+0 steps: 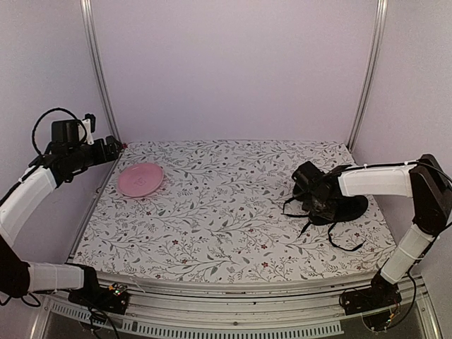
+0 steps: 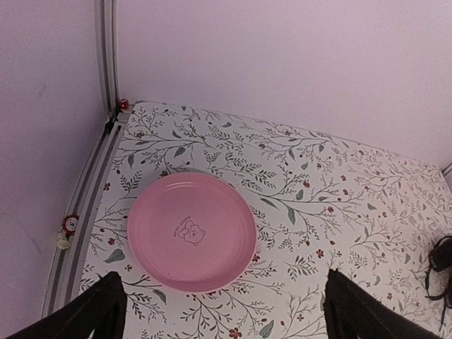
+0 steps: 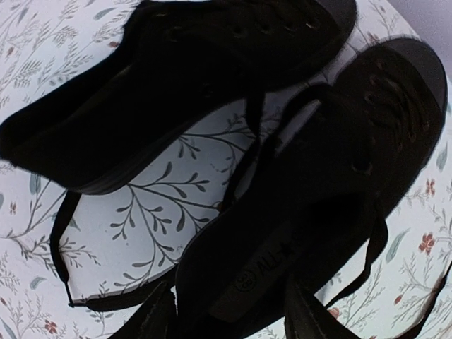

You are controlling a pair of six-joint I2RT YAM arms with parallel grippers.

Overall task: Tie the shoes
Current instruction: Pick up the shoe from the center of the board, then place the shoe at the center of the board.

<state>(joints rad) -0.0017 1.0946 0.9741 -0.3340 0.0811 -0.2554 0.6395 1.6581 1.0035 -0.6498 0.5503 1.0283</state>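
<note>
Two black shoes (image 1: 351,205) lie side by side at the table's right; the right arm hides part of them. Thin black laces (image 1: 344,244) trail loose toward the near edge. In the right wrist view one shoe (image 3: 176,85) lies at the upper left and the other shoe (image 3: 339,176) runs down to the gripper. My right gripper (image 3: 232,319) straddles that shoe's heel, one finger close to each side; a firm grip does not show. My left gripper (image 2: 222,311) hangs open and empty above the table's far left corner, by the pink plate (image 2: 191,232).
The pink plate (image 1: 140,179) sits at the far left of the flowered table (image 1: 226,219). Metal posts (image 1: 99,70) and pale walls close the back and sides. A dark bit of the shoes (image 2: 442,272) shows at the left wrist view's right edge.
</note>
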